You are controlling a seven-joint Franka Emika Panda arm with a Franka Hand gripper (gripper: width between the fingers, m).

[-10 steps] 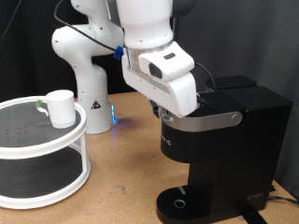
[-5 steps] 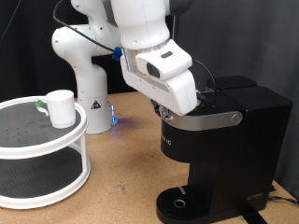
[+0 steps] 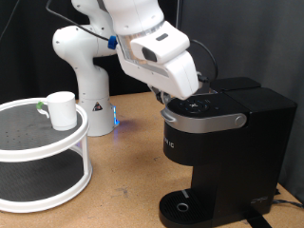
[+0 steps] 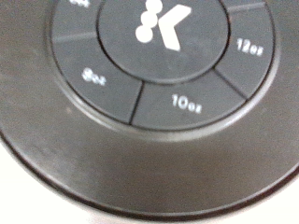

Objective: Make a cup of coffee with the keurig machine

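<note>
Brown and bare in front, the desk (image 3: 123, 152) carries everything, backed by a black curtain. At the exterior view's right stands the keurig machine (image 3: 228, 142), a boxy black brewer with its grey-silver lid handle (image 3: 204, 121) down, its ring of top buttons (image 3: 202, 104) showing, and a round drip tray (image 3: 185, 206) at its foot with nothing standing on it.

At the exterior view's left sits a white two-tier round shelf (image 3: 43, 152). The cup (image 3: 63, 109), a plain white mug, stands upright on the upper tier near its rim, with a green patch on its handle, on the exterior view's left. Behind the shelf rises the white robot arm base (image 3: 85, 66), a blue light glowing low on it.

The arm's white hand (image 3: 161, 62) hangs just above the machine's top at the lid-handle end, well apart from the cup. Its jaws are hidden behind the hand's housing, so how far they are open cannot be told, and no picture shows anything between them.

The wrist view is filled, blurred and very close, by the round button panel (image 4: 149, 84): a centre button with a white logo, ringed by segments marked 8oz, 10oz and 12oz.
</note>
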